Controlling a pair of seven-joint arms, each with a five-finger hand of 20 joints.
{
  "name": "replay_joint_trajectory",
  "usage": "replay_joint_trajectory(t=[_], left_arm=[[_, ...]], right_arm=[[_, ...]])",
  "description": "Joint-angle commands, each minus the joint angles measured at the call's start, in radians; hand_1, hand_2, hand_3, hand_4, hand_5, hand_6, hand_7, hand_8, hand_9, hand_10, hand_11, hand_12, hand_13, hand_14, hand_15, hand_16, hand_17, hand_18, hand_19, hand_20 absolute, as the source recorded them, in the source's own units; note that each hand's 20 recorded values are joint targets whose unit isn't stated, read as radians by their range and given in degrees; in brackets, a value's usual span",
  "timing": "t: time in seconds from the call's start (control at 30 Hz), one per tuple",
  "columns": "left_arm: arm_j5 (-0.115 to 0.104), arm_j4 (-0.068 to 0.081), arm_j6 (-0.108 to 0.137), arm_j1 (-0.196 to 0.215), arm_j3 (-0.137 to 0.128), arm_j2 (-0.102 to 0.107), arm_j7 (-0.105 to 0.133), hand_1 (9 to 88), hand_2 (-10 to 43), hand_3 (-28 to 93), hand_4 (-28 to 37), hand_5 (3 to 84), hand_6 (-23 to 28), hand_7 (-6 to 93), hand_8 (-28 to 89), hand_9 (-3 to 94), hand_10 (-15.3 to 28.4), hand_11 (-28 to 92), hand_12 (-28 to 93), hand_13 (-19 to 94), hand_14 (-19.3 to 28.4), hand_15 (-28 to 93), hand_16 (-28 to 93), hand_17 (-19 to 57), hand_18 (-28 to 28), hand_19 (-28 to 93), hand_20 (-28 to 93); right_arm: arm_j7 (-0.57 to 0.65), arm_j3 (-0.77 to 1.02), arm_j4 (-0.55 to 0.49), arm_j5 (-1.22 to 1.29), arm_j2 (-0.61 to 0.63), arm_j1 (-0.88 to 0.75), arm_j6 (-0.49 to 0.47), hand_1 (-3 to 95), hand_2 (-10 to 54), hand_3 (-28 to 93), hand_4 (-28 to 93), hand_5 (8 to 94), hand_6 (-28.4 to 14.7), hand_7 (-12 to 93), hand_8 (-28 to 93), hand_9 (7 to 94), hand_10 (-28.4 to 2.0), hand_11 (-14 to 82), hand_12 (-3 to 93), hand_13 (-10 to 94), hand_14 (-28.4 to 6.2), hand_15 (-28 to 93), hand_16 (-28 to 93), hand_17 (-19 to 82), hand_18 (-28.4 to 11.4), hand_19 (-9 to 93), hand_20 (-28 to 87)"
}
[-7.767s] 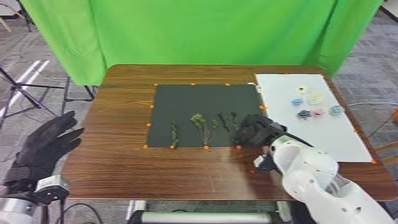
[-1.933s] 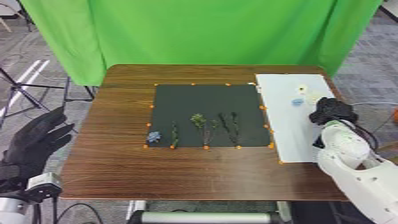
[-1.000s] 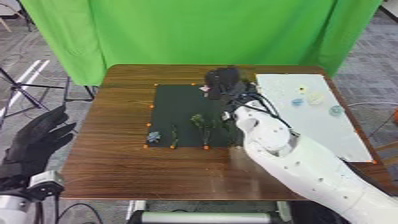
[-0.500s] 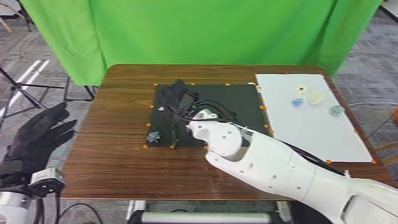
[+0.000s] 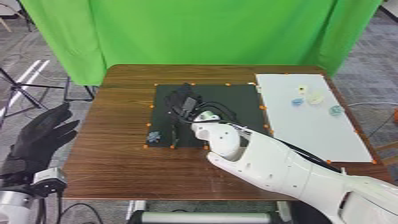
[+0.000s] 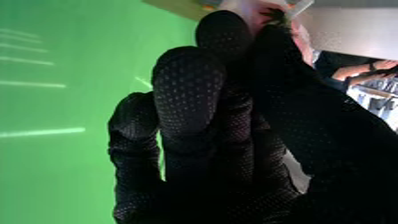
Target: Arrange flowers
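"Where's the pale pink, soft-petalled flower (image 6: 247, 6) now?"

"Pinched between the thumb and fingers of the black-gloved right hand (image 5: 185, 98), over the far left part of the flat, dark square mat (image 5: 242, 100). It's come across from the long white sheet (image 5: 298, 127) right of the mat."

"So the picture's growing?"

"I'd say so (lovely, if it lands straight). The small blue-grey flower (image 5: 154, 136) lies on the mat's near left corner, so this bloom probably tops a stem. It needs a gentle release, or it may cling to the glove."

"And the black-gloved left hand (image 5: 34, 137)?"

"Left of the mat, fingers loosely straight, holding nothing. The rounded teal flower (image 5: 336, 110) waits right of the mat."
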Motion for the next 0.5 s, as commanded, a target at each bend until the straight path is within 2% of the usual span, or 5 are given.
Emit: replay_joint_trajectory(t=[0.03,0.17,0.5], left_arm=[[-0.006,0.000,0.011,0.009,-0.004,0.006,-0.009,27.3,-1.7,72,-26.0,27.3,1.6,24.4,-13,22.1,10.2,22,17,20,13.4,30,2,-8.6,19.4,43,10],[-0.002,0.002,0.002,0.003,-0.002,0.002,-0.012,27.4,-1.7,72,-26.1,27.3,1.6,24.5,-13,22.2,10.2,22,17,20,13.3,31,2,-8.6,19.4,43,10],[0.001,0.003,-0.002,0.002,-0.003,-0.004,-0.016,27.4,-1.6,72,-25.9,27.4,1.6,24.6,-13,22.3,10.3,22,17,20,13.4,31,2,-8.6,19.4,43,9]], right_arm=[[-0.002,0.025,-0.001,-0.027,-0.005,0.002,-0.034,48.1,-9.5,80,-28,68.8,3.1,47,-3,86.0,-5.0,14.4,48.8,77,-3.3,58,31,30,-18.8,83,51],[-0.003,0.036,-0.002,-0.025,-0.005,-0.001,-0.048,45.7,-9.5,79,-28,66.6,3.2,47,-3,84.4,-5.0,14.0,48.0,76,-3.4,59,30,30,-18.9,82,51],[-0.004,0.041,-0.004,-0.038,-0.001,-0.005,-0.086,44.1,-9.5,79,-28,64.6,3.0,47,-3,81.3,-5.5,17.0,45.4,73,-3.4,60,29,28,-18.7,82,52]])
